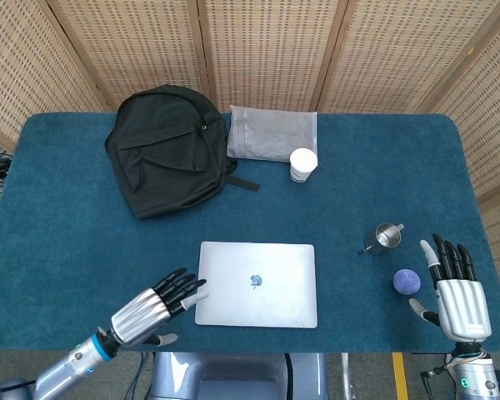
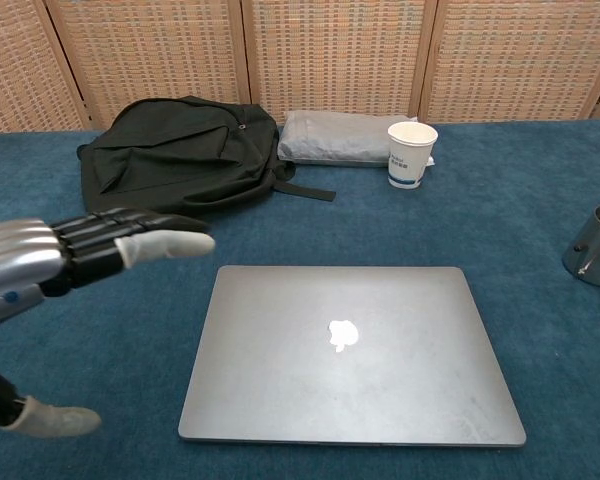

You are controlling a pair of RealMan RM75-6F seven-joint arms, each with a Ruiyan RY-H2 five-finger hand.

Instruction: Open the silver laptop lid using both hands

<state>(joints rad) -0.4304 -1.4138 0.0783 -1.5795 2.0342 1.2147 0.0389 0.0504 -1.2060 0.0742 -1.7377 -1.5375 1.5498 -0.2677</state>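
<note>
Left hand (image 1: 154,306), fingers spread and empty, reaches the closed laptop's (image 1: 257,283) left edge, lower centre. Right hand (image 1: 458,292) spread empty at lower right, beside the purple ball (image 1: 406,282).

silver laptop (image 1: 257,284) lies shut and flat near the table's front edge.

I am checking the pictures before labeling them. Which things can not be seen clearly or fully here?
- Right hand: absent from the chest view, outside its frame.
- Metal cup: cut by the right edge of the chest view.
- Purple ball: shows only in the head view.
- Left hand: whether its fingertips touch the laptop cannot be told in either view.
- Paper cup: its print is too small to read.
</note>
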